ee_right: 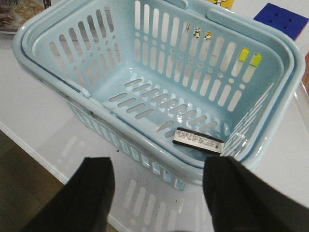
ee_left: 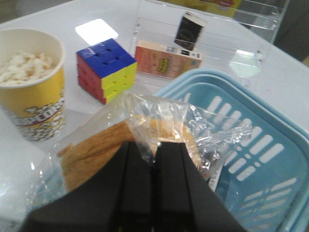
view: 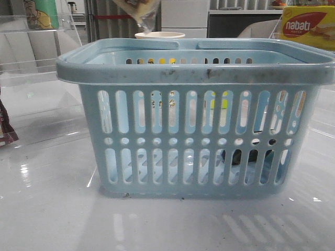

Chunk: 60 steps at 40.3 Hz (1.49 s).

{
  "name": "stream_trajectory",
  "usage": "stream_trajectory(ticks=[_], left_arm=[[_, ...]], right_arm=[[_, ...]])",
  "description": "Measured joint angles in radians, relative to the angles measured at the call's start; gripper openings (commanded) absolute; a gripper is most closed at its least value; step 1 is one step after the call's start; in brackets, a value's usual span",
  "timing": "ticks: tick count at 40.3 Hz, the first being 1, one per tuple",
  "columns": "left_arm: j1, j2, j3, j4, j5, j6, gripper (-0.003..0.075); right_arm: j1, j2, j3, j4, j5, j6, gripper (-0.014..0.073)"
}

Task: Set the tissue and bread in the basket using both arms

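Note:
The light-blue basket [view: 193, 120] stands in the middle of the table. The tissue [ee_right: 198, 141], a small dark pack, lies on the basket's floor near a corner; through the slots in the front view it shows as a dark shape [view: 246, 157]. My left gripper [ee_left: 155, 147] is shut on the clear wrapper of the tan bread [ee_left: 96, 150] and holds it beside the basket's rim [ee_left: 270, 121]. The wrapper's tip hangs at the top of the front view [view: 142, 13]. My right gripper [ee_right: 157, 176] is open and empty, above the table just outside the basket [ee_right: 159, 87].
A popcorn cup [ee_left: 31, 82], a colour cube [ee_left: 105, 67] and an orange carton [ee_left: 166, 60] stand behind the basket. A yellow nabati box [view: 309, 26] is at the back right. Clear acrylic stands [view: 36, 47] are at the left. A maroon packet [view: 6, 130] is at the left edge.

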<state>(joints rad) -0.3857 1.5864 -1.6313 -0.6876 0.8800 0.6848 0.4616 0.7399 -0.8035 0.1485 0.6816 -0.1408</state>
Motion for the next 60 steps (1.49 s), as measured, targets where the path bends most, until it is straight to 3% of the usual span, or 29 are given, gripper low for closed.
stream_trajectory(ticks=[11, 14, 19, 23, 36, 46, 54, 60], left_arm=[[-0.107, 0.071, 0.004, 0.009, 0.000, 0.018, 0.0105], [-0.112, 0.101, 0.004, 0.013, 0.000, 0.018, 0.0179], [-0.112, 0.129, 0.006, 0.021, 0.000, 0.018, 0.0424], [-0.112, 0.135, 0.006, 0.021, 0.002, 0.018, 0.0515], [-0.119, 0.089, 0.006, 0.113, 0.013, -0.030, 0.0517], [-0.224, -0.047, 0.043, 0.463, 0.036, -0.307, 0.0507], [-0.339, -0.205, 0.204, 0.722, 0.026, -0.535, 0.0507], [-0.361, -0.350, 0.368, 0.801, -0.029, -0.654, 0.0507]], right_arm=[[0.000, 0.000, 0.000, 0.000, 0.004, 0.000, 0.0510], [0.000, 0.000, 0.000, 0.000, 0.004, 0.000, 0.0510], [0.000, 0.000, 0.000, 0.000, 0.004, 0.000, 0.0510], [0.000, 0.000, 0.000, 0.000, 0.004, 0.000, 0.0510], [0.000, 0.000, 0.000, 0.000, 0.004, 0.000, 0.0510], [0.000, 0.000, 0.000, 0.000, 0.004, 0.000, 0.0510], [0.000, 0.000, 0.000, 0.000, 0.004, 0.000, 0.0510], [0.000, 0.000, 0.000, 0.000, 0.004, 0.000, 0.0510]])
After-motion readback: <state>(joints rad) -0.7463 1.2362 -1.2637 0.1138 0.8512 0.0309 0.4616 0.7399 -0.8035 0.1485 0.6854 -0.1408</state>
